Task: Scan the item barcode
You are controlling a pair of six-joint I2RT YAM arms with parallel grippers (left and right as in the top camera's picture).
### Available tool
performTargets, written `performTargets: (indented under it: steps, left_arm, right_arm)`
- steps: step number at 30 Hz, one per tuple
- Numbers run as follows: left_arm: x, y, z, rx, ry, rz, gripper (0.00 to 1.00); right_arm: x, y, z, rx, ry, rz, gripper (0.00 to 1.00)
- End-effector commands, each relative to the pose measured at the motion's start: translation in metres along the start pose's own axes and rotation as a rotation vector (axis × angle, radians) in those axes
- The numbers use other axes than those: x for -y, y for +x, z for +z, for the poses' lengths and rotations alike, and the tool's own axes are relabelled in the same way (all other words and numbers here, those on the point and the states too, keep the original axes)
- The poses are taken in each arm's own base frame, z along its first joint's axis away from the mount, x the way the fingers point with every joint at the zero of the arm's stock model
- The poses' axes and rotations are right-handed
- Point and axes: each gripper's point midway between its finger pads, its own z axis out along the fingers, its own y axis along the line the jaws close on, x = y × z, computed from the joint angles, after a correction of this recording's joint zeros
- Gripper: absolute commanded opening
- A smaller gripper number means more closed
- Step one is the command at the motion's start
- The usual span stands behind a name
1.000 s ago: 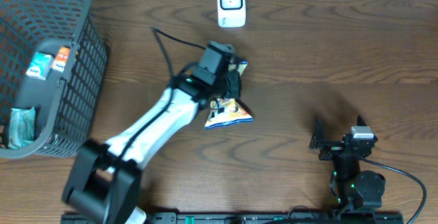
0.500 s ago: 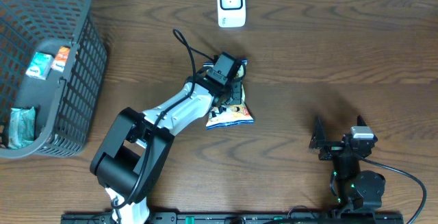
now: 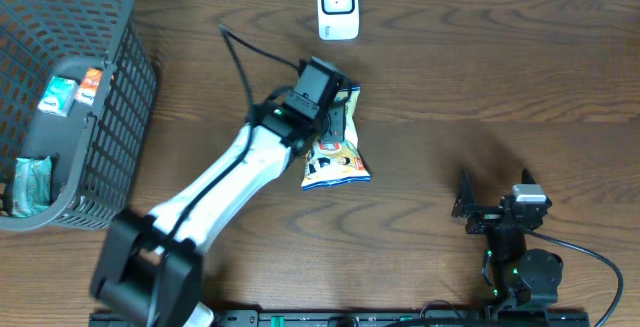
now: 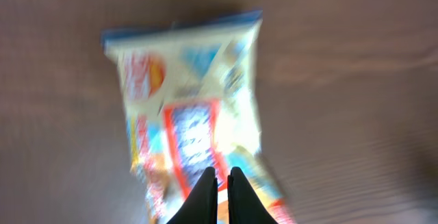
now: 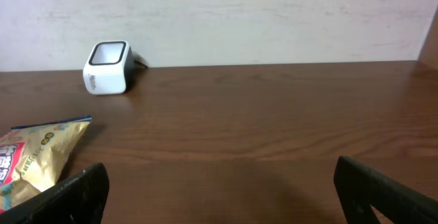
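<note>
Now the left gripper (image 4: 220, 186) holds its fingers shut and empty above the snack bag (image 3: 336, 155), near the scanner (image 3: 338, 5), likely to show its barcode; the right gripper (image 5: 226, 190) waits, fingers apart.

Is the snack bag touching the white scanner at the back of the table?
Apart. The overhead view shows a clear stretch of bare tabletop between the snack bag and the white scanner.

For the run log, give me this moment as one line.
left gripper: shut, empty, above snack bag | right gripper: open, off bag | scanner: back edge, untouched
</note>
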Motion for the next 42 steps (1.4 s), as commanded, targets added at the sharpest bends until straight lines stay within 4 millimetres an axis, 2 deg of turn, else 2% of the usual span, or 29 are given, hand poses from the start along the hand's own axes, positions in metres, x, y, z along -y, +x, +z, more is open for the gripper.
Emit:
performTargets:
  steps: [1,4,7,9,12,14,16,19,23,28,31,34,37,40,42]
  left_arm:
    - [-0.025,0.055,0.042,-0.178,-0.123,-0.061,0.08]
    - [-0.029,0.083,0.062,-0.269,-0.170,-0.047,0.08]
    - [-0.028,0.095,0.073,-0.299,-0.181,-0.017,0.08]
    - [-0.022,0.081,0.071,-0.262,-0.149,0.039,0.08]
    - [-0.013,0.050,0.060,-0.181,-0.116,0.062,0.08]
    - [-0.007,0.017,0.043,-0.095,-0.087,0.064,0.08]
    - [-0.009,-0.004,0.028,-0.026,-0.092,0.054,0.08]
    - [-0.011,-0.023,0.019,0.048,-0.098,0.059,0.08]
    - [-0.010,-0.017,0.030,0.036,-0.099,0.048,0.08]
    - [-0.014,0.012,0.066,-0.052,-0.133,0.053,0.08]
    - [-0.014,0.018,0.089,-0.061,-0.136,0.072,0.08]
    - [-0.014,0.012,0.102,-0.040,-0.122,0.186,0.08]
    - [-0.007,0.000,0.104,0.011,-0.099,0.255,0.08]
    - [0.003,-0.027,0.099,0.090,-0.072,0.277,0.11]
    - [0.009,-0.049,0.087,0.123,-0.070,0.332,0.11]
  right_arm:
    - [0.002,0.001,0.000,0.001,0.008,0.007,0.99]
    - [0.002,0.001,0.000,0.001,0.008,0.007,0.99]
    - [0.002,0.001,0.000,0.001,0.008,0.007,0.99]
    - [0.002,0.001,0.000,0.001,0.008,0.007,0.99]
    - [0.002,0.001,0.000,0.001,0.008,0.007,0.99]
    - [0.002,0.001,0.000,0.001,0.008,0.007,0.99]
    - [0.002,0.001,0.000,0.001,0.008,0.007,0.99]
    - [0.002,0.001,0.000,0.001,0.008,0.007,0.99]
    - [0.002,0.001,0.000,0.001,0.008,0.007,0.99]
    - [0.002,0.001,0.000,0.001,0.008,0.007,0.99]
    - [0.002,0.001,0.000,0.001,0.008,0.007,0.99]
    - [0.002,0.001,0.000,0.001,0.008,0.007,0.99]
    - [0.002,0.001,0.000,0.001,0.008,0.007,0.99]
    - [0.002,0.001,0.000,0.001,0.008,0.007,0.99]
    - [0.002,0.001,0.000,0.001,0.008,0.007,0.99]
